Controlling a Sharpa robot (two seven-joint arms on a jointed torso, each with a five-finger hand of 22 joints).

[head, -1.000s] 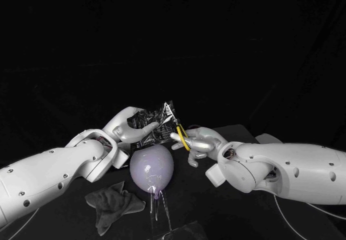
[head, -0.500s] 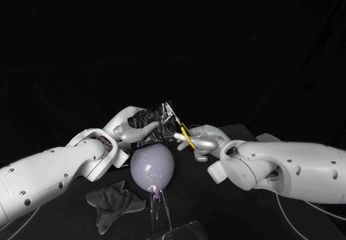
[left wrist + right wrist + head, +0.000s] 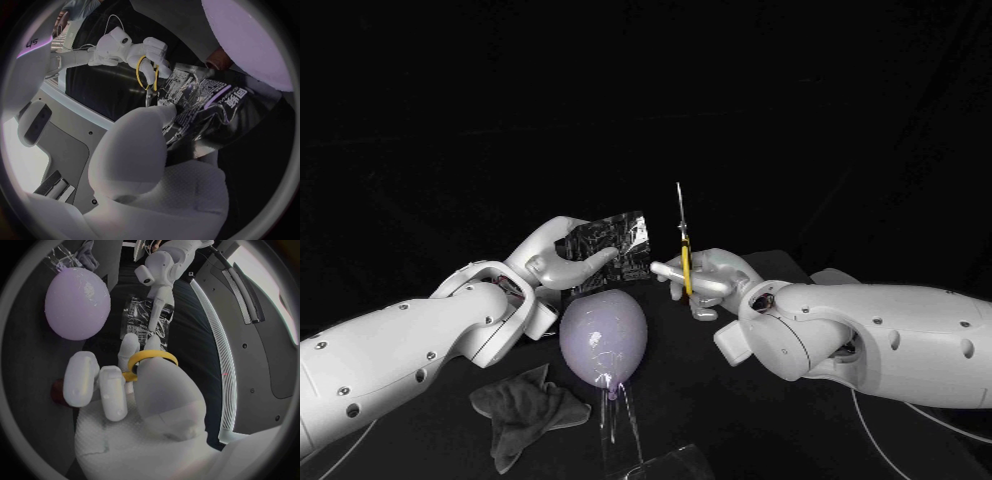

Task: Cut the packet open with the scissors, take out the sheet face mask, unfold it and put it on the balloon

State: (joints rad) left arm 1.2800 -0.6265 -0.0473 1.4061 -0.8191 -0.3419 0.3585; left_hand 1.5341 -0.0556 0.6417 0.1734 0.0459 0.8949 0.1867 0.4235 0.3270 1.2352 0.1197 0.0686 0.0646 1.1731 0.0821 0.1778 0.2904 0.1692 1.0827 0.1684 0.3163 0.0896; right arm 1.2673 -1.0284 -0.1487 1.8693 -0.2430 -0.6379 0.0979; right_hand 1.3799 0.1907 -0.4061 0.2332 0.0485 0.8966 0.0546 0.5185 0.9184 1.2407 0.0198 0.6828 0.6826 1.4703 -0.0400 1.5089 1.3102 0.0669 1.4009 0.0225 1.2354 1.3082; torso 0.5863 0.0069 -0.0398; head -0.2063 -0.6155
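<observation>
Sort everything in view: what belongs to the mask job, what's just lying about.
Job: packet, in left hand; scissors, in right hand; balloon.
Lying about: crumpled grey cloth near the balloon.

1. Reaches in from the left, pinching the packet (image 3: 606, 238) with the left hand (image 3: 567, 258), raised.
2. Reaches in from the right, gripping the scissors (image 3: 684, 250) upright in the right hand (image 3: 701, 280), just beside the left.
</observation>
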